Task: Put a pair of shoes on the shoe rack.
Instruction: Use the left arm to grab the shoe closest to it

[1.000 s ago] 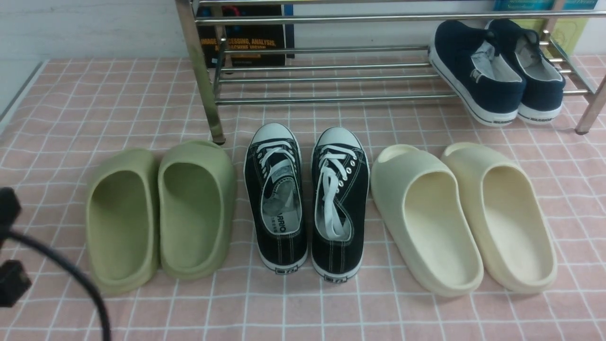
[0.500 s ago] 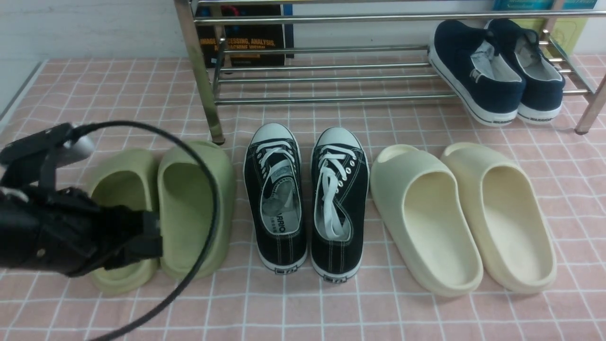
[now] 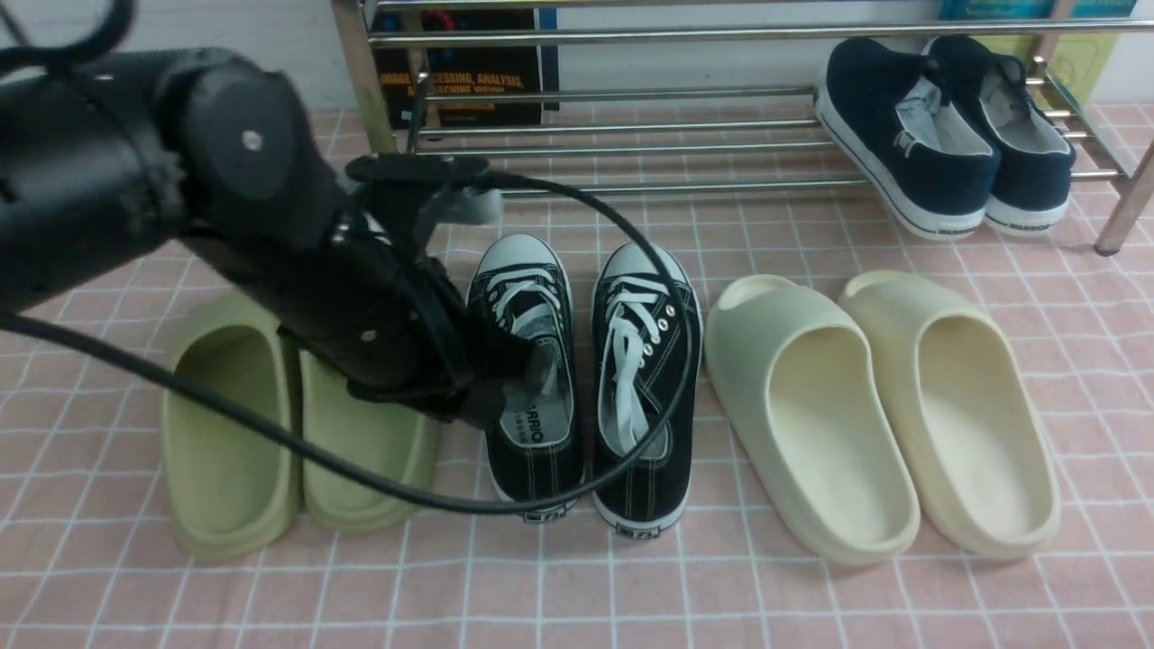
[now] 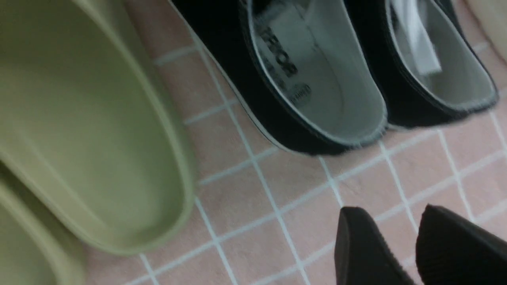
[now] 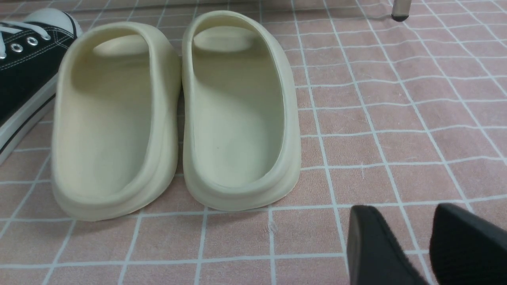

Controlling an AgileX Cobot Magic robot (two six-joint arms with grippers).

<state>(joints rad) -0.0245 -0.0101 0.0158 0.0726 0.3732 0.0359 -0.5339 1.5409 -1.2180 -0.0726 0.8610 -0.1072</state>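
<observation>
Left jaws spread, empty; black sneakers (image 3: 645, 361) heel-first just ahead, long axes toward shoe rack (image 3: 685, 187); left arm (image 3: 225, 180) nearer.

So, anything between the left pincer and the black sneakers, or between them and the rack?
Nothing visible: only bare cloth lies between left pincer and black sneakers, and between them and the shoe rack.

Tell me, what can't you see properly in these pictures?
- Left black sneaker: front view, the left arm covers part of its side.
- Green slides: front view, same arm hides their toes.
- Left gripper: left wrist view, only fingertips show; the bottom edge cuts the rest.
- Right gripper: right wrist view, likewise cut off.
- Insole print: left wrist view, too blurred to read.
</observation>
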